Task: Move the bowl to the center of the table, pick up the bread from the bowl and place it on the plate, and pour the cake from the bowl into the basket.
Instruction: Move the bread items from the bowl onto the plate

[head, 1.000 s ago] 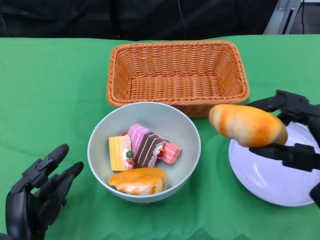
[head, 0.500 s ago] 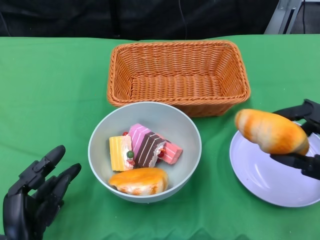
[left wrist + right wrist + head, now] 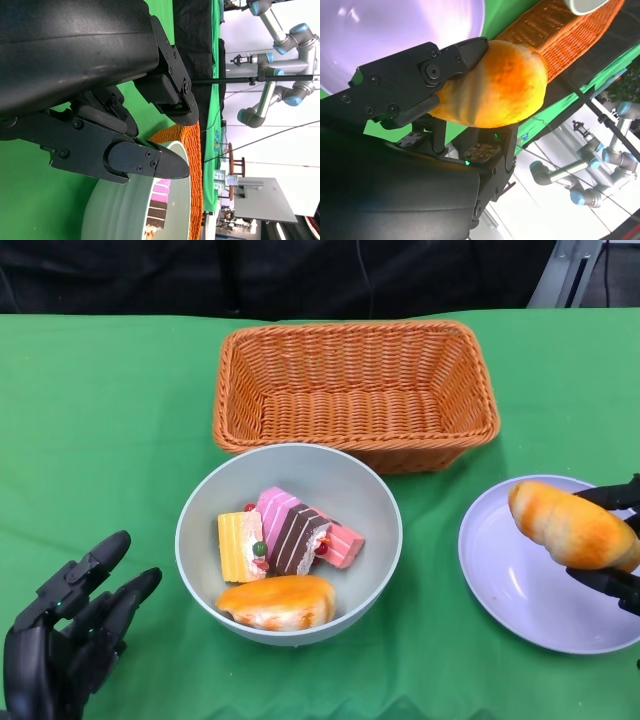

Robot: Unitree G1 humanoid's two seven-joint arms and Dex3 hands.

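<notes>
Green surface [image 3: 110, 420], wicker basket [image 3: 355, 390] at upper centre, holding nothing. Grey bowl [image 3: 205, 502] at frame centre, judged already moved, holds the cake slices [image 3: 290, 532] and a second bread [image 3: 275, 601]. Light purple plate [image 3: 505, 575] at right: the right hand [image 3: 622, 540] clamps a bread roll [image 3: 572, 526] over it, not yet released. Left hand [image 3: 65, 640], lower left, fingers apart, empty. Pouring remains.
</notes>
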